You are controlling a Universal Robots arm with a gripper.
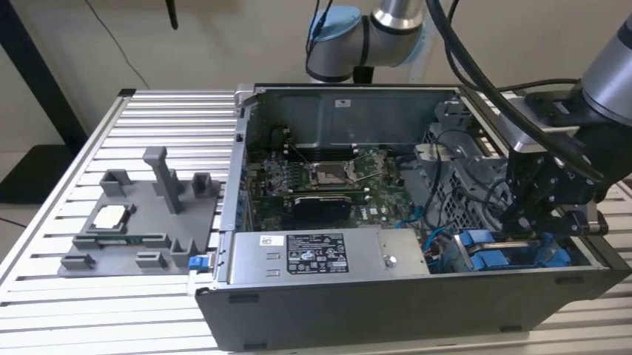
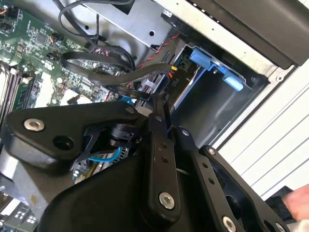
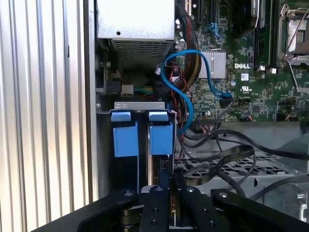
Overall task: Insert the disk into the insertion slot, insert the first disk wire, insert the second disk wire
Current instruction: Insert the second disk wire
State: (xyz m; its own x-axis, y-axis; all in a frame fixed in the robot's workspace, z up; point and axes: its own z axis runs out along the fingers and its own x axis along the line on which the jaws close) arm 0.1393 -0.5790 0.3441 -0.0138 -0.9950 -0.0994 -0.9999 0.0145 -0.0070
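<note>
first wrist view showed the end effector (image 3: 164, 186) narrowed, its fingers nearly together on what looked like a thin wire end, poised just beside the disk (image 3: 161, 137) seated on edge in the insertion slot (image 3: 140, 107).

The gripper (image 1: 533, 222) is lowered into the case (image 1: 395, 310) in the exterior view, and its fingertips are masked there by cables and its own black body. In both wrist views the fingertips are partly covered by the linkage, so what, if anything, is pinched between them cannot be made out. Of the disk (image 3: 142, 140), the blue carrier tabs are seen in the first wrist view; its metal body is hidden inside the insertion slot (image 3: 140, 105). A blurred pale shape (image 2: 297, 200) is cut off at the edge of the second wrist view and cannot be identified.
</note>
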